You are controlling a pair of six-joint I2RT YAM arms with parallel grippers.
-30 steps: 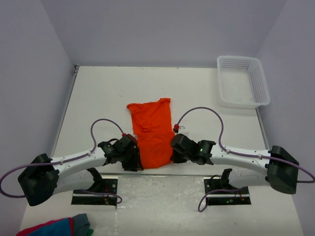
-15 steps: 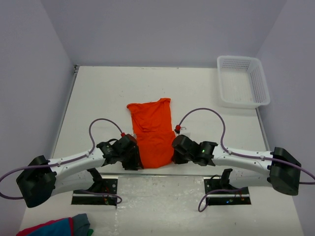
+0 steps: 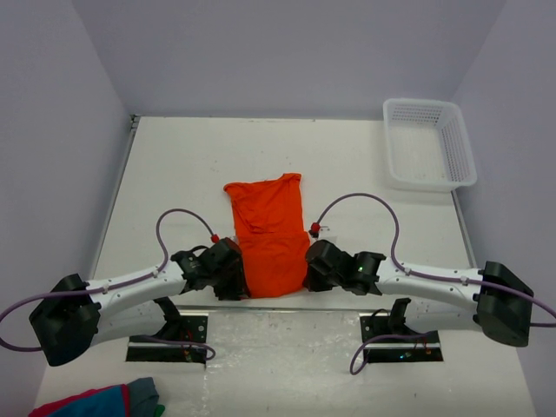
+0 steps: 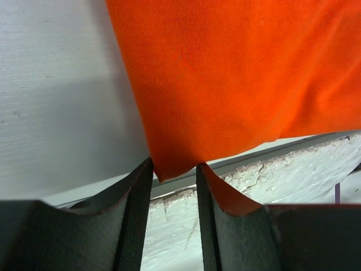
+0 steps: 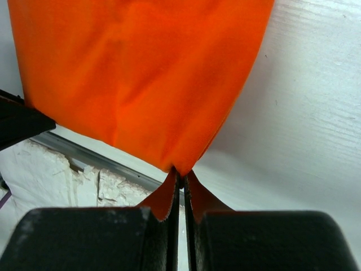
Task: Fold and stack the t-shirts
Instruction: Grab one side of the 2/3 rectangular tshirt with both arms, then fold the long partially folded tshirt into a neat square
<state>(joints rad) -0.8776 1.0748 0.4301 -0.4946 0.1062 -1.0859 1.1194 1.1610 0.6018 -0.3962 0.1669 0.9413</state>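
Both my grippers have shifted slightly outward — right gripper [image 5: 179,174] clamps a shirt [image 3: 268,230] corner; left gripper [image 4: 174,168] gapes around the other corner.

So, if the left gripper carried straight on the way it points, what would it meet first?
The near corner of the bright orange cloth t-shirt, sitting between the tips of the parted fingers of the left gripper; its exact depth is unclear.

Just one plain bright orange t-shirt [image 3: 268,234] here, no print. It's folded into a longish strip and lies flat mid-worktop [image 3: 174,174], running from the near edge toward the back. The far end is wider and a bit uneven, and the cloth is mostly smooth.
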